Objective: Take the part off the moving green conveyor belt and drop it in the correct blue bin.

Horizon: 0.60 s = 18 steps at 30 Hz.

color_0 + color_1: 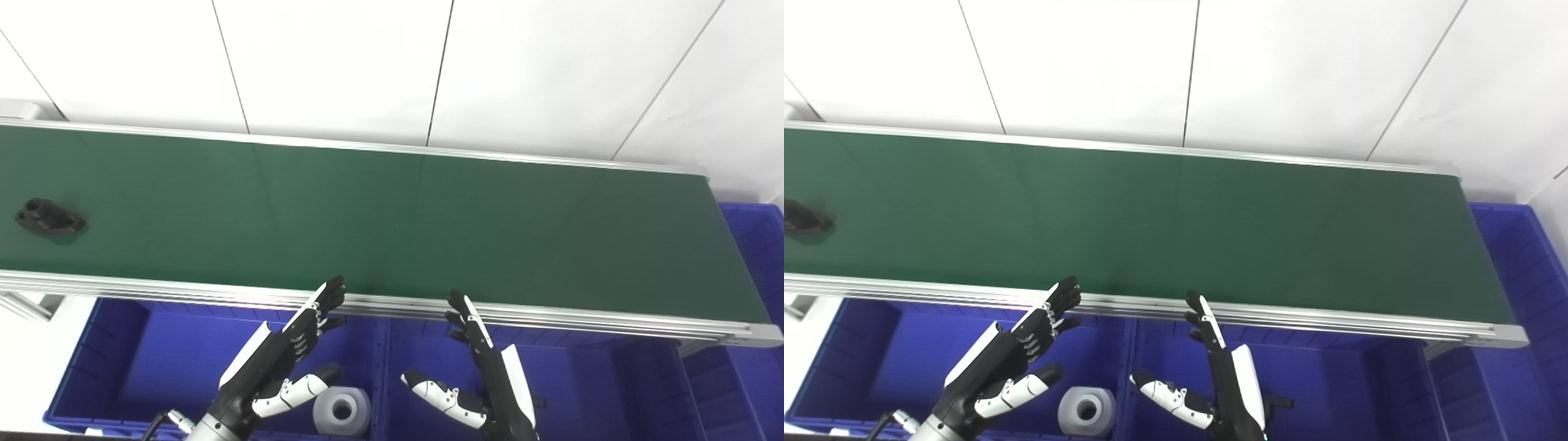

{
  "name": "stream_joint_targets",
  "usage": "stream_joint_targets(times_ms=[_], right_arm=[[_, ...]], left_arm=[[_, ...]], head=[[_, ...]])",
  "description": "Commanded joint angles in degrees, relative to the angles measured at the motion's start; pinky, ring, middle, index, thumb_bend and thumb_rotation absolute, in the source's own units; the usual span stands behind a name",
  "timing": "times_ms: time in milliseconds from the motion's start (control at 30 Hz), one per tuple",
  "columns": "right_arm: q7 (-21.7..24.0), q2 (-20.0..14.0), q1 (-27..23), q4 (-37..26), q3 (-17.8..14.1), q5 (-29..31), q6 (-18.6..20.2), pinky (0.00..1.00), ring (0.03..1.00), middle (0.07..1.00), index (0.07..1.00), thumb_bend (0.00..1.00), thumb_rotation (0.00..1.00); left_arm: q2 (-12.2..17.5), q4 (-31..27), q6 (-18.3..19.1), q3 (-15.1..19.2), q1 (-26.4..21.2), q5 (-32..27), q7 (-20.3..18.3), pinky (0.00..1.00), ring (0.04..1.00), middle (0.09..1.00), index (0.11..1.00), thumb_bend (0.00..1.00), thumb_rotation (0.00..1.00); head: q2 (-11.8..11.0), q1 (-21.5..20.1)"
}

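White wall panels with thin dark seams fill the background behind a long green conveyor belt point(392, 214) that runs left to right between silver rails.

On the far left of the belt lies the part point(48, 217), a small black piece with a raised round boss, resting flat on the green surface and well apart from both hands. The left eye view shows the part whole; in the right eye view it is cut by the picture's left edge, though most of it still shows.

Below the near rail sit 2 blue bins side by side: the left bin point(110, 343) and the right bin point(588, 380). A white roll point(342, 411) with a hollow core stands in the left bin, near the wall that divides the 2. A third blue bin point(756, 245) sits past the belt's right end; the right eye view shows more of it.

The left hand point(288, 355) hovers over the left bin, released, fingers straight and spread, tips reaching up to the near rail, thumb out just above the roll. The right hand point(484, 361) hovers over the right bin, likewise released, fingers extended toward the rail and thumb pointing left. Neither hand holds anything.
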Motion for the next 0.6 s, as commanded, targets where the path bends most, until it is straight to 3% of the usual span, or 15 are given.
stream_joint_targets(times_ms=[0,567], right_arm=[[0.11,0.34,-0.05,-1.11,0.28,-0.07,-2.53,0.84,0.892,0.936,0.961,0.71,0.42],[0.32,0.06,-0.01,-1.41,0.59,0.04,-3.13,0.85,0.899,0.935,0.956,0.7,0.42]], left_arm=[[0.12,-1.1,-1.74,0.22,-0.54,-0.51,-0.03,0.93,1.0,1.0,1.0,0.34,0.62],[0.03,-1.35,-0.51,0.1,-0.55,-1.18,-0.11,0.94,1.0,1.0,1.0,0.34,0.6]], head=[[0.07,0.07],[-0.17,0.25]])
